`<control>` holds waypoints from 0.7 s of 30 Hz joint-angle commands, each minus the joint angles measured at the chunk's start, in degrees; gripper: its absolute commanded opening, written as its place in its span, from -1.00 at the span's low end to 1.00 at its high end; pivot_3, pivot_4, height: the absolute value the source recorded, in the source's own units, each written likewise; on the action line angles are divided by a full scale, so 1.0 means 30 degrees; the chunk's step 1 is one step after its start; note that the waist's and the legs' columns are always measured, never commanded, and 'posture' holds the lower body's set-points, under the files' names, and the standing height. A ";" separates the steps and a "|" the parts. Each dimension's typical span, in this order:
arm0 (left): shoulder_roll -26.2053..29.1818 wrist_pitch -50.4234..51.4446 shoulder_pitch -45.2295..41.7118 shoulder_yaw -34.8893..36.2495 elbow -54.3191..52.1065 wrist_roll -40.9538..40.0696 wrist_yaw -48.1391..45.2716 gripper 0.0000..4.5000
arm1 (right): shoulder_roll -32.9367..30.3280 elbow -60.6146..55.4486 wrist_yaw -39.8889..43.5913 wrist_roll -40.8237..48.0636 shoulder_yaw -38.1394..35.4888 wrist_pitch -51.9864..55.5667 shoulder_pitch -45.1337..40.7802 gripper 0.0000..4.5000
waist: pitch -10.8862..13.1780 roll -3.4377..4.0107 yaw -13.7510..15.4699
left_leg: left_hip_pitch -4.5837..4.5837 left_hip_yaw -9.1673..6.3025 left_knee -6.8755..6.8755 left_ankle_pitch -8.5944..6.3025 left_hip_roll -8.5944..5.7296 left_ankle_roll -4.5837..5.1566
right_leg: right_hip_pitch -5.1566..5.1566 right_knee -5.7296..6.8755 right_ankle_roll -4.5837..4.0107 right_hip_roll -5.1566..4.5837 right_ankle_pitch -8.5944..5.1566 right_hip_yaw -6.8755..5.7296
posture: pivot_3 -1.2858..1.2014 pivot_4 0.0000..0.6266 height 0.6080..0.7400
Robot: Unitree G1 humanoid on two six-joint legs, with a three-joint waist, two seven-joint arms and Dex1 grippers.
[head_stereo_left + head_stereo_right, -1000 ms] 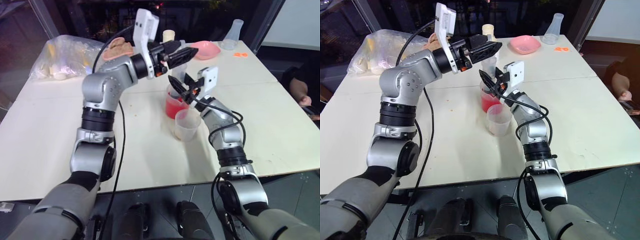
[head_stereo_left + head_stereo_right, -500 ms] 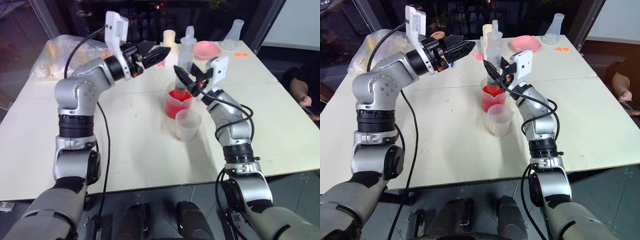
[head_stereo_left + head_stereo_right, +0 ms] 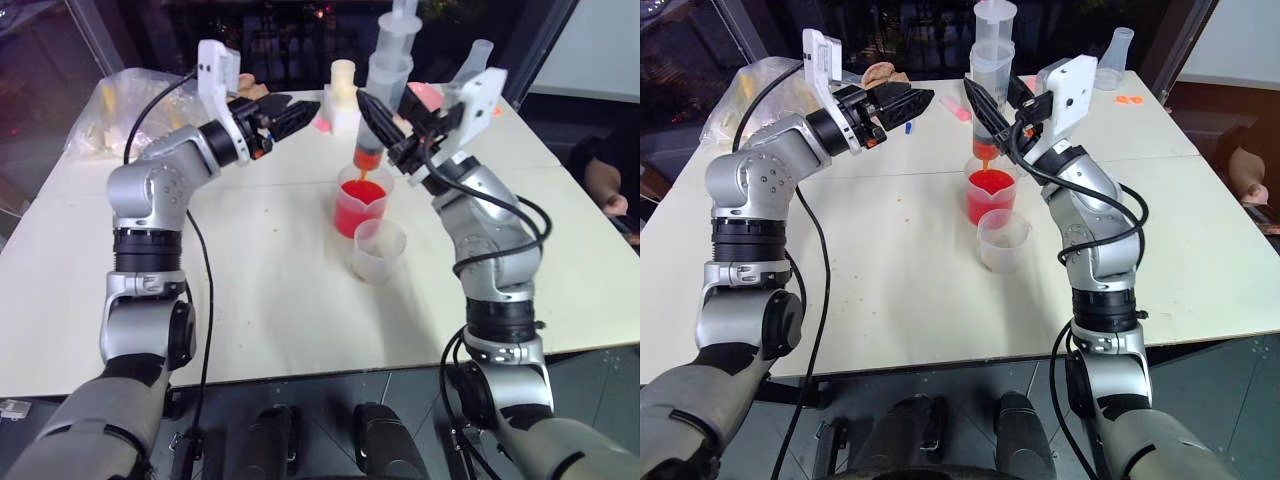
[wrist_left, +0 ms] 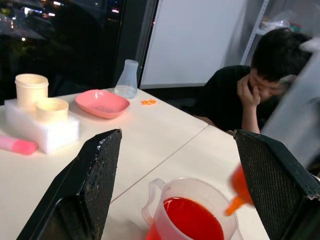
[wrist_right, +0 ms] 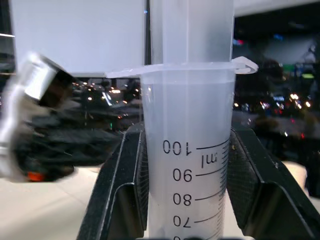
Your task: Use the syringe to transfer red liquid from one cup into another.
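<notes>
My right gripper (image 3: 388,112) is shut on the barrel of the syringe (image 3: 385,75) and holds it upright, plunger end up. The orange tip (image 4: 237,196) hangs just above the red liquid (image 4: 192,220) in the larger cup (image 3: 358,205). In the right wrist view the barrel (image 5: 190,150) looks colourless at its upper marks, clamped between both fingers (image 5: 125,195). The smaller frosted cup (image 3: 378,250) stands right in front of the red one, colourless. My left gripper (image 3: 305,108) hovers open and empty to the left of the syringe, above the table.
A foam block with two cream cups (image 4: 40,125) and a pink dish (image 4: 102,102) sit at the back. The conical flask (image 3: 470,62) stands far right, a plastic bag (image 3: 130,110) far left. A person (image 4: 250,100) sits beyond the table's right side.
My right gripper has lifted the syringe up out of the red cup, so its tip now hangs above the liquid. My left gripper has drawn away to the left.
</notes>
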 commanded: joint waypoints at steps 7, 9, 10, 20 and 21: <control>-0.0924 -0.0283 -0.1712 -0.0110 0.0521 -0.0459 -0.0760 0.68 | 0.0206 -0.6114 -0.2874 0.1745 0.0154 0.3846 0.3329 -0.35 | 0.0000 -0.0002 0.0142 | -0.0001 0.0002 0.0005 -0.0001 0.0001 0.0006 | 0.0013 -0.0017 -0.0004 0.0000 -0.0002 0.0000 | 0.03 -0.52 1.00; -0.1151 -0.0088 -0.1838 -0.0229 0.0312 -0.0560 -0.0924 0.68 | 0.0182 -0.6323 -0.3004 0.1557 0.0350 0.3776 0.4093 -0.35 | 0.0002 -0.0004 0.0145 | -0.0001 0.0004 0.0006 -0.0004 0.0000 0.0011 | 0.0021 -0.0024 -0.0003 -0.0001 -0.0002 -0.0001 | 0.03 -0.52 1.00; -0.1244 0.0015 -0.1892 -0.0285 0.0226 -0.0607 -0.0990 0.68 | 0.0132 -0.6297 -0.3008 0.1446 0.0417 0.3669 0.4386 -0.35 | 0.0002 -0.0004 0.0142 | -0.0001 0.0006 0.0007 -0.0004 -0.0001 0.0012 | 0.0024 -0.0027 -0.0004 -0.0001 -0.0002 0.0000 | 0.03 -0.52 1.00; -0.2026 0.1327 -0.1691 -0.0703 -0.1481 -0.1422 -0.1027 0.68 | -0.0122 -0.6132 -0.2879 0.0971 0.0527 0.2765 0.6254 -0.35 | 0.0003 -0.0006 0.0109 | 0.0010 0.0006 0.0013 -0.0001 0.0003 0.0015 | 0.0036 -0.0024 -0.0004 0.0016 -0.0003 -0.0002 | 0.03 -0.52 1.00; -0.2072 0.1411 -0.1646 -0.0802 -0.1596 -0.1455 -0.1063 0.68 | -0.0107 -0.6097 -0.2872 0.0957 0.0537 0.2716 0.6288 -0.35 | 0.0003 -0.0006 0.0116 | 0.0010 0.0006 0.0013 -0.0002 0.0003 0.0015 | 0.0038 -0.0025 -0.0003 0.0015 -0.0003 -0.0001 | 0.03 -0.52 1.00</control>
